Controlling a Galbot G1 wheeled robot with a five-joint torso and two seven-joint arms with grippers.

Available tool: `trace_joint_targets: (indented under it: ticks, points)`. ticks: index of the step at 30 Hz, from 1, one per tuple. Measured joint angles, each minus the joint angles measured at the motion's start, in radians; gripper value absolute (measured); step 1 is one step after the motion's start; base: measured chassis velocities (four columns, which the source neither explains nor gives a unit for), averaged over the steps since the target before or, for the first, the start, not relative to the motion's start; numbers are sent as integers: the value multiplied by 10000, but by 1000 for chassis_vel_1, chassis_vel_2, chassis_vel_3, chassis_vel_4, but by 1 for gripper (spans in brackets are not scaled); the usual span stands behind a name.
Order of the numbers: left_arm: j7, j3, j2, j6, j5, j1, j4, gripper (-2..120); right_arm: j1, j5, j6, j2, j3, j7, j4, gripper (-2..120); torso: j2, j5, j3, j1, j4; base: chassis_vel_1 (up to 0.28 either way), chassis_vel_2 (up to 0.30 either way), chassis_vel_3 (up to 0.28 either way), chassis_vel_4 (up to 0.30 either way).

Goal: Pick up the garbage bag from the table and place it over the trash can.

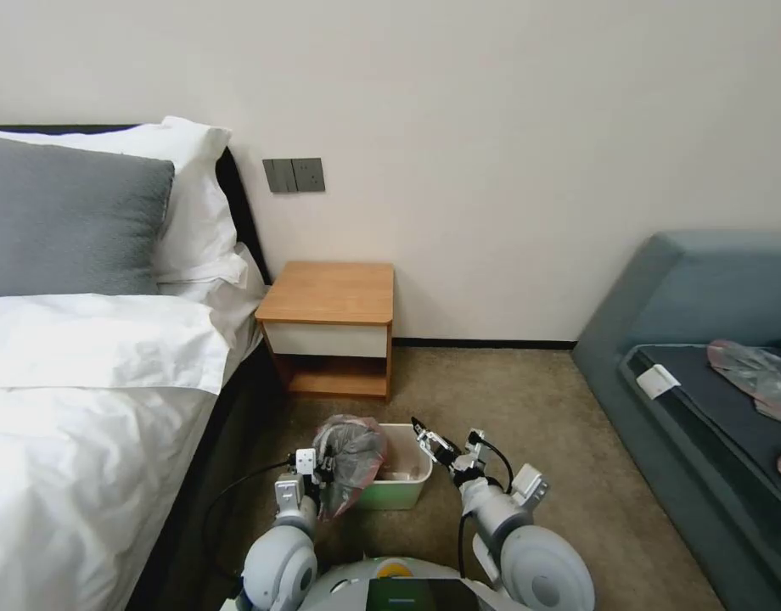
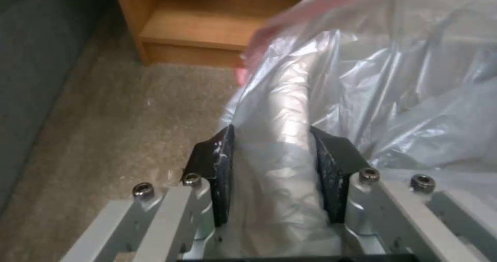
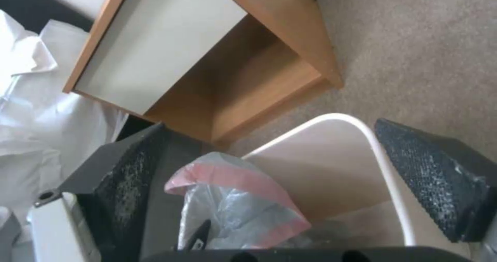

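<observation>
The garbage bag (image 1: 350, 458), crinkly grey plastic with a pink rim, hangs bunched over the left side of the trash can (image 1: 410, 484), which stands on the carpet in front of the table (image 1: 331, 327). My left gripper (image 1: 323, 477) is shut on a fold of the bag (image 2: 362, 79). In the left wrist view the dark pads (image 2: 221, 165) of the left gripper (image 2: 271, 153) pinch the plastic. My right gripper (image 1: 426, 434) hovers open over the can's right rim. Through its camera the right gripper (image 3: 279, 169) frames the bag (image 3: 238, 200) and the cream rim (image 3: 386, 157).
A bed (image 1: 85, 382) with white linen runs along the left, close to my left arm. A blue-grey sofa (image 1: 688, 339) stands at the right with other plastic bags (image 1: 751, 369) on it. Open carpet (image 1: 509, 399) lies between the can and the sofa.
</observation>
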Motion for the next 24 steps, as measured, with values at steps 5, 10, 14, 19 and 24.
trace_joint_targets:
  ticks: [5,10,14,19,24]
  points:
    - [0,83,-5,58,-79,-174,182,36,-12,-28,5,36,-29,-6,-19,100,0,2,0,0,1,0,0,0,0]
    - [0,87,2,96,-119,-286,276,36,-34,-37,7,69,-42,-15,-19,100,0,3,-2,0,2,0,0,0,0]
    - [1,108,15,168,-168,-414,377,34,-43,-55,10,100,-53,-27,-19,100,1,4,-2,0,3,0,0,0,0]
    - [5,142,12,189,-201,-395,372,17,-42,-98,12,125,-54,-55,16,100,1,1,-2,-1,1,0,0,0,0]
    - [9,131,23,-216,-154,-119,200,7,65,-230,3,80,-85,-137,148,100,1,-8,0,0,-3,0,0,0,0]
